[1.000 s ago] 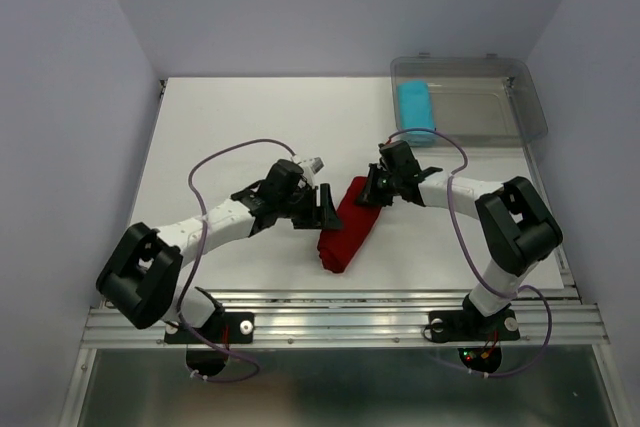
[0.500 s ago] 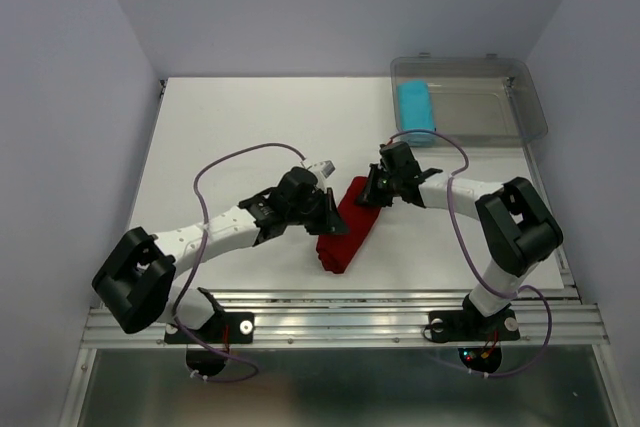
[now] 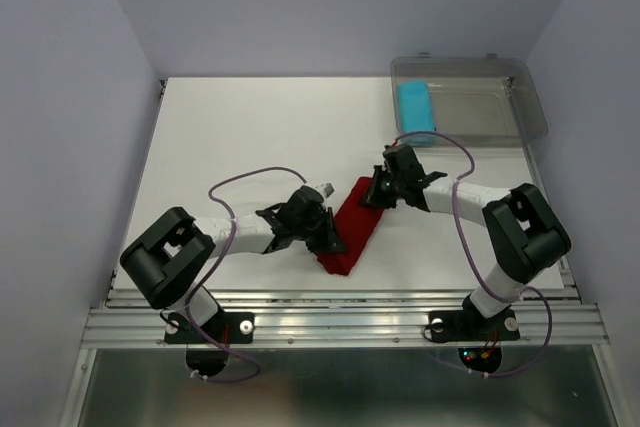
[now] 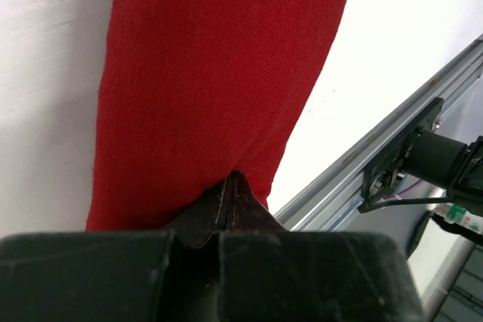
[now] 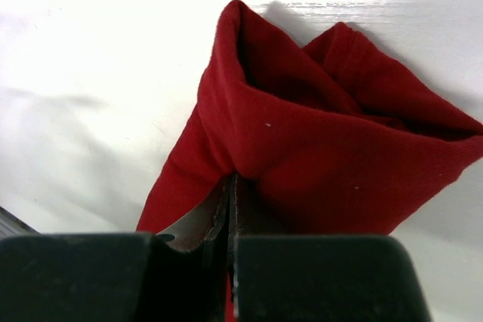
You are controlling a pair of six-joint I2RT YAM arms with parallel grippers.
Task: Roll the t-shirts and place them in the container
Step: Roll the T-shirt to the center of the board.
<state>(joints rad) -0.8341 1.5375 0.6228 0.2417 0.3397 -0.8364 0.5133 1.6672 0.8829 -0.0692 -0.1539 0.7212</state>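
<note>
The dark red t-shirt [image 3: 350, 232] lies as a long folded strip slanting across the table's near middle. My left gripper [image 3: 330, 239] is at its left side near the lower end. In the left wrist view its fingers are pressed together with their tips [image 4: 230, 180] in the red cloth [image 4: 219, 73]. My right gripper [image 3: 373, 197] is at the strip's far end, shut on a pinch of the fabric [image 5: 324, 148], which bunches up around its closed tips [image 5: 230, 182]. The light cyan-blue t-shirt [image 3: 415, 105] sits as a compact roll inside the bin.
The clear plastic bin [image 3: 535, 112] stands at the back right of the white table [image 3: 240, 137]. A metal rail [image 3: 350, 317] runs along the near edge, close to the red strip's lower end. Purple cables loop over both arms.
My left gripper was open beside the red t-shirt, then swung in and down to its left side and shut. The right gripper stayed shut at the far end, shifting slightly.
</note>
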